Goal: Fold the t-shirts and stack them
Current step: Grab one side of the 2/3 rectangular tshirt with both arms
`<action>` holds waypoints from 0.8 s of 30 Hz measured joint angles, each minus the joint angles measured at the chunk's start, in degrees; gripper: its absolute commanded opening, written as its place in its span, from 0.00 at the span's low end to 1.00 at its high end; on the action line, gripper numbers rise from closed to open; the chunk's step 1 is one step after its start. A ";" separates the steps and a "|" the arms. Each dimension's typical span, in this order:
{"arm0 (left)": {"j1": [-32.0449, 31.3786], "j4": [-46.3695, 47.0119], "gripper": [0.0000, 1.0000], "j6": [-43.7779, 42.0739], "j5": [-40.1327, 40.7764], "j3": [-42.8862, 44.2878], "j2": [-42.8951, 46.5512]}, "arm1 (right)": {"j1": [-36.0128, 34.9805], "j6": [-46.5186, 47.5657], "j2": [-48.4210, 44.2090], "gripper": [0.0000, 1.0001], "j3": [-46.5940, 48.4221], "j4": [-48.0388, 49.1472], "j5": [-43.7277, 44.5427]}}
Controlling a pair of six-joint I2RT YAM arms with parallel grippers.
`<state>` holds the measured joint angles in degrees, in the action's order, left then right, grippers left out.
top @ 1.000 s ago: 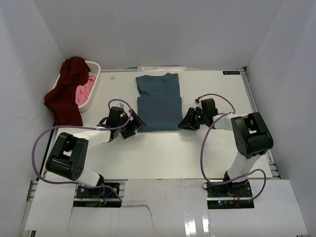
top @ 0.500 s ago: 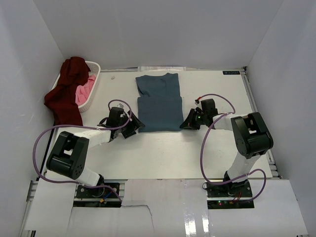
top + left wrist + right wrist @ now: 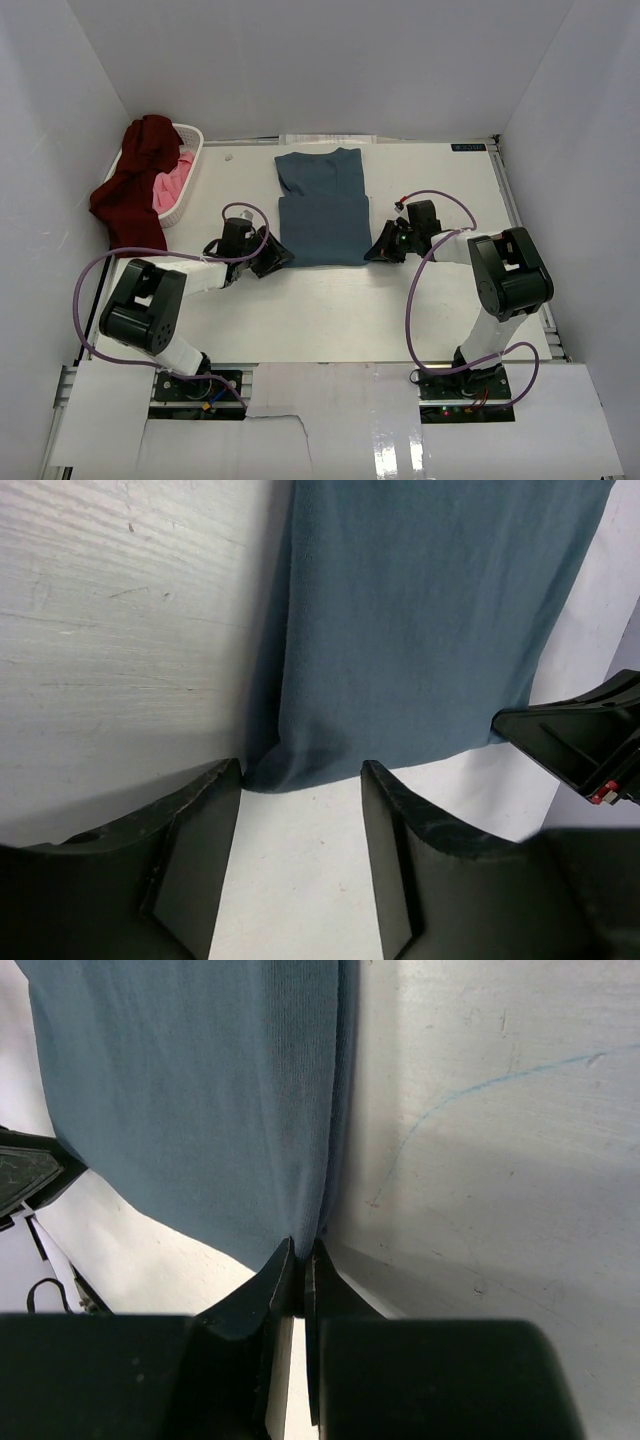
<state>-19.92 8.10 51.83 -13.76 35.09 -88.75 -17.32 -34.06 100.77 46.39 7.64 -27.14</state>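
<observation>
Pinching near R corner of teal t-shirt [image 3: 320, 228], R jaws are clamped on cloth; L jaws gape astride L corner, ungripped. Shirt lies flat mid counter [image 3: 330, 300], prob. for two-corner fold.

White table [image 3: 330, 310] w/ folded teal tee [image 3: 322, 215] & basket [image 3: 192, 160].

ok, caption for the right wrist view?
Right gripper pinched shut on a corner of the teal t-shirt lying on the table.
</observation>
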 measured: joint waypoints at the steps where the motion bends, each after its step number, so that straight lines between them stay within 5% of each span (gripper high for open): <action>1: 0.00 0.52 0.58 0.11 -0.35 0.00 -0.33 | 0.00 0.02 0.00 0.08 0.00 -0.02 -0.02; 5: 0.07 1.42 0.29 0.04 -0.87 -0.26 -2.01 | 0.00 0.13 0.00 0.08 0.11 -0.20 -0.02; 13: 0.09 1.75 0.15 0.39 -0.55 -0.94 -2.03 | 0.00 0.22 0.00 0.08 0.15 -0.42 -0.20; 17: 0.09 1.79 0.00 0.15 -0.46 -0.98 -2.01 | 0.00 0.33 0.00 0.08 0.24 -0.63 -0.31; 24: 0.02 1.29 0.00 -1.27 -2.19 -0.44 -2.45 | -0.15 1.79 -0.46 0.08 0.42 -2.29 -0.42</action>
<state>-19.90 9.39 50.57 -15.94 34.65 -91.20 -17.47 -32.27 100.31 46.81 5.34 -27.55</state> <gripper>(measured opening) 0.171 0.087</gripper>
